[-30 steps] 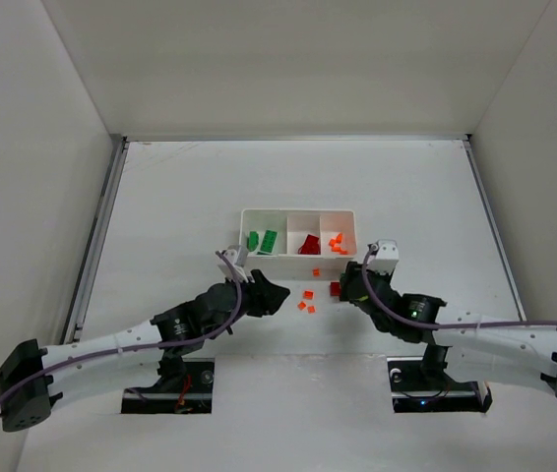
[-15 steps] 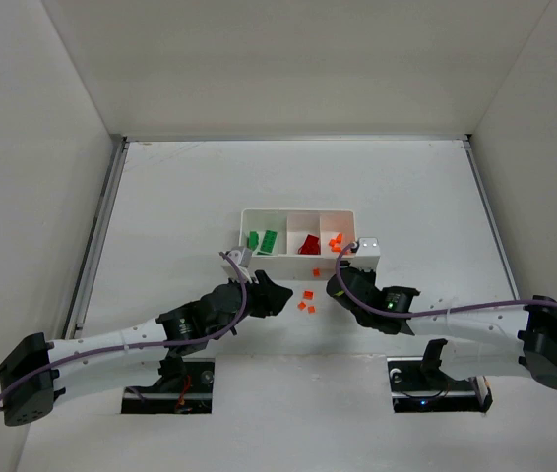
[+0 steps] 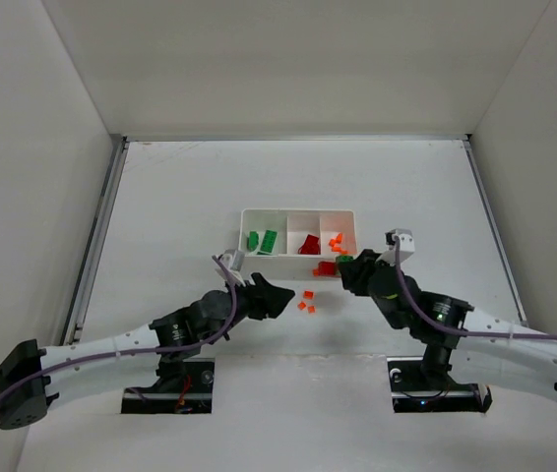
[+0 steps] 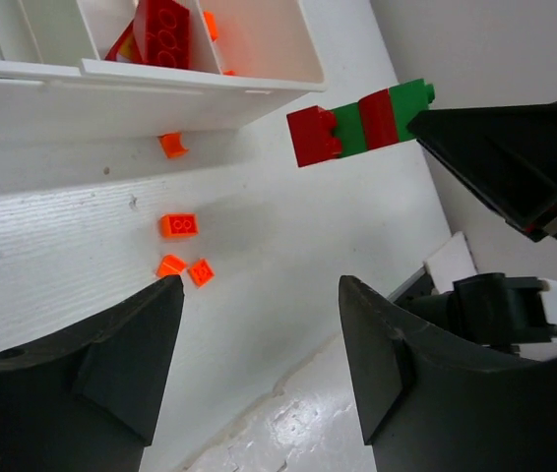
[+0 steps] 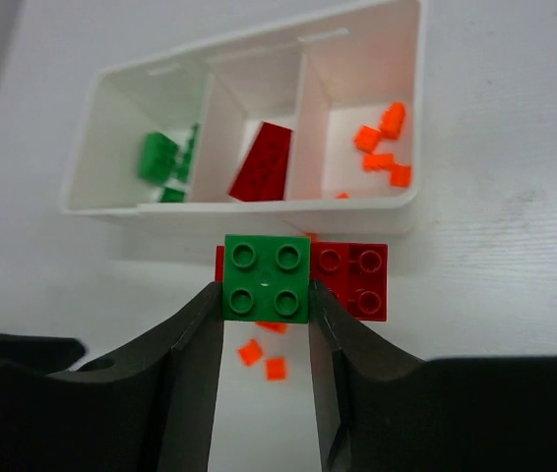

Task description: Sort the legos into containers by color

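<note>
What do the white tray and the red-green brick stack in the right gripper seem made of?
The white tray: probably thin moulded plastic; smooth, faintly glossy walls. The brick stack: probably hard plastic; uniform saturated colour, crisp round studs, slight sheen.

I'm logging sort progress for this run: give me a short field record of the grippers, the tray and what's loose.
left gripper: open, empty, near loose orange pieces
right gripper: shut on red-green brick stack, near the tray
tray left: green bricks
tray middle: red brick
tray right: sorted orange pieces
</note>
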Available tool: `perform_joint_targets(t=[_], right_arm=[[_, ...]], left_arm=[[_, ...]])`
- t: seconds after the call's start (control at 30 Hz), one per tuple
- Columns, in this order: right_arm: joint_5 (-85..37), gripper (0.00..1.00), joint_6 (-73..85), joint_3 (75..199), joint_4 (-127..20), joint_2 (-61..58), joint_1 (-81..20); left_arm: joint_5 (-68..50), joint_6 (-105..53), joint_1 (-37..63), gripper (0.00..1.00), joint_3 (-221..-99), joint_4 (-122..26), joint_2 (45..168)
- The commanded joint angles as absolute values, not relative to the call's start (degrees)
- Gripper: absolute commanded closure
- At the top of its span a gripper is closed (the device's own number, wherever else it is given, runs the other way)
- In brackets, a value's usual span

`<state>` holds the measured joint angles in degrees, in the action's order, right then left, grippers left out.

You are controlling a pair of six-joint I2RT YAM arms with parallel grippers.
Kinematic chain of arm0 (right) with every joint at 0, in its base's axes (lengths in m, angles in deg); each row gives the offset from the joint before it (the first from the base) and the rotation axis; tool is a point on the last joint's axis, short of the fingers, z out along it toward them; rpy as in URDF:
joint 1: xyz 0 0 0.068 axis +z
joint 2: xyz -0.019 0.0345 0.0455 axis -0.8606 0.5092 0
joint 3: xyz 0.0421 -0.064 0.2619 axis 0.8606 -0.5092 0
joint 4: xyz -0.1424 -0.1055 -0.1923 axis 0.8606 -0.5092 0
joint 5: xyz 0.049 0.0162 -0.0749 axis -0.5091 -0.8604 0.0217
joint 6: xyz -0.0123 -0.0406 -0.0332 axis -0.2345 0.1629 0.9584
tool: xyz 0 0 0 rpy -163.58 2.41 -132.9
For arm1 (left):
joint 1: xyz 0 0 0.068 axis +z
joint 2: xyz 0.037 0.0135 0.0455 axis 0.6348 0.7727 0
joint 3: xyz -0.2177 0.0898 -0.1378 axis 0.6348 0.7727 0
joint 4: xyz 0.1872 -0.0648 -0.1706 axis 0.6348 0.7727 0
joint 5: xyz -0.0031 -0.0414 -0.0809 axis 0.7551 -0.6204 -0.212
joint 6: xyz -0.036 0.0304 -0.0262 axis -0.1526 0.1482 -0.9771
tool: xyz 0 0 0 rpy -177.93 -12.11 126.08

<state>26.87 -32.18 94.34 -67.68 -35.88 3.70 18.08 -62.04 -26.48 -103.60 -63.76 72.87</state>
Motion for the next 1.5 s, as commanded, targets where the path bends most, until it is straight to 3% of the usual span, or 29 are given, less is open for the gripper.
perform_joint_targets(t=[0.0,0.27,0.83,1.17,1.47], right_arm=[[19.51,0.79,-33.85,93.06,-59.72,-41.19,2.36],[2.27,0.78,-39.21,89.8,-50.32,-44.46,-7.83],[-6.61,0.76,-49.32,85.85,-34.14,-40.94,-9.68],[-16.97,0.76,-58.46,84.7,-32.29,-41.11,-15.31],[-27.53,0.75,-62.51,87.86,-33.08,-35.94,-18.83]], left_arm=[[19.29,-62.88,-27.26,0.36,-101.42,-70.51,68.39],[19.47,-61.21,-27.87,0.27,-99.83,-77.19,65.39],[20.34,-56.3,-26.99,0.21,-102.9,-91.09,76.55],[25.79,-37.77,-29.1,0.22,-102.82,-96.96,78.57],[23.86,-20.89,-33.14,0.21,-102.9,-107.35,82.79]])
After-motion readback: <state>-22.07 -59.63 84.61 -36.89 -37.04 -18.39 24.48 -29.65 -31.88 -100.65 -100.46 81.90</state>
